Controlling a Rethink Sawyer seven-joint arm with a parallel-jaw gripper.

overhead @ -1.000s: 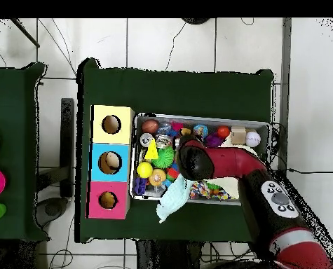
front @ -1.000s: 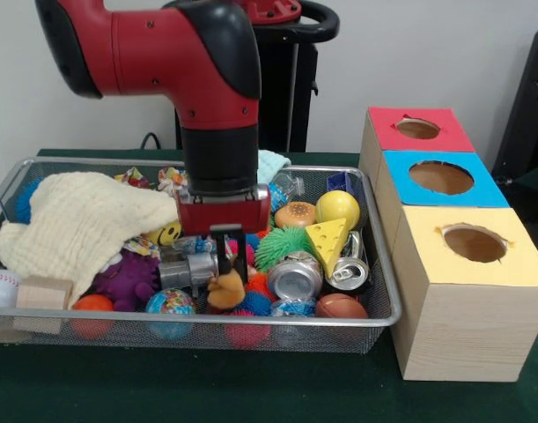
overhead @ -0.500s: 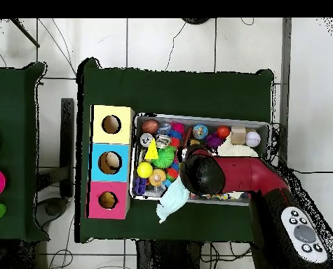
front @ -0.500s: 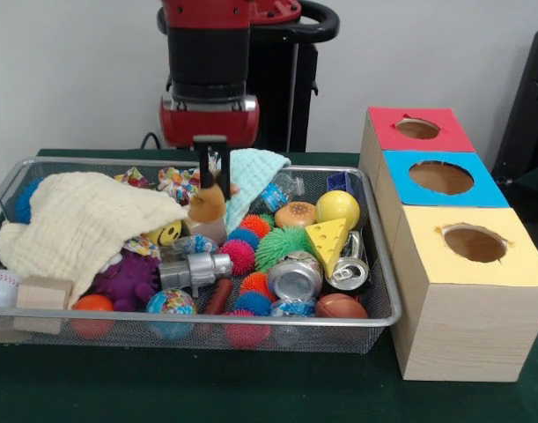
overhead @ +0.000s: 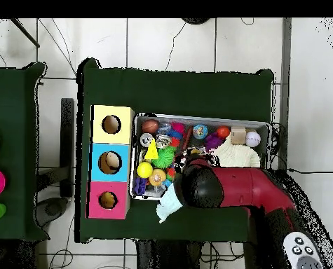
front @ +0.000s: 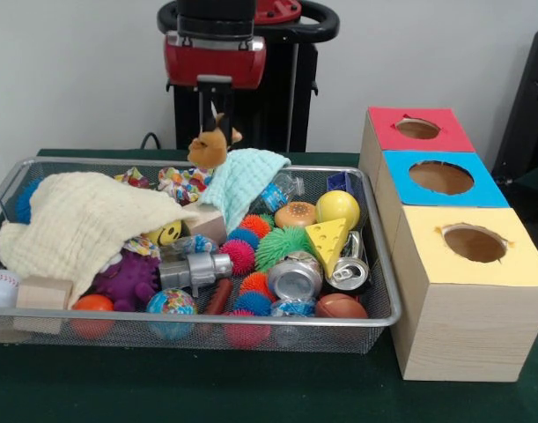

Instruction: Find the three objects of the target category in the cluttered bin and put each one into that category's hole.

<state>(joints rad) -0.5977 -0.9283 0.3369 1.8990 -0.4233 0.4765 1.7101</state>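
1. Covering the tabletop (front: pixel 207 388) is a dark green cloth; behind it stands a plain pale wall, and the overhead view shows white floor tiles around it.
2. A wire-mesh bin (front: pixel 374 264) of silvery metal fills the lower left of the front view, packed with clutter.
3. Held above the bin's far rim, at upper centre of the frame, is a small tan plush toy (front: pixel 210 146), soft and lumpy, clamped in the pincer (front: pixel 215 113), whose narrow dark fingers close on its top.
4. Under it a pale teal knitted cloth (front: pixel 242 181) drapes over the bin's back edge; a cream waffle-textured cloth (front: pixel 84 220) lies heaped at the left.
5. Among the rest: spiky rubber balls, a yellow cheese wedge (front: pixel 327 238), a smooth yellow ball (front: pixel 338 209), two dented metal cans (front: pixel 295 276), a wooden block (front: pixel 44 292) and a baseball (front: pixel 1 287).
6. At right stands a row of three wood-grain boxes, each with a round hole: red top (front: pixel 418 129), blue top (front: pixel 441 178), yellow top (front: pixel 474 244).
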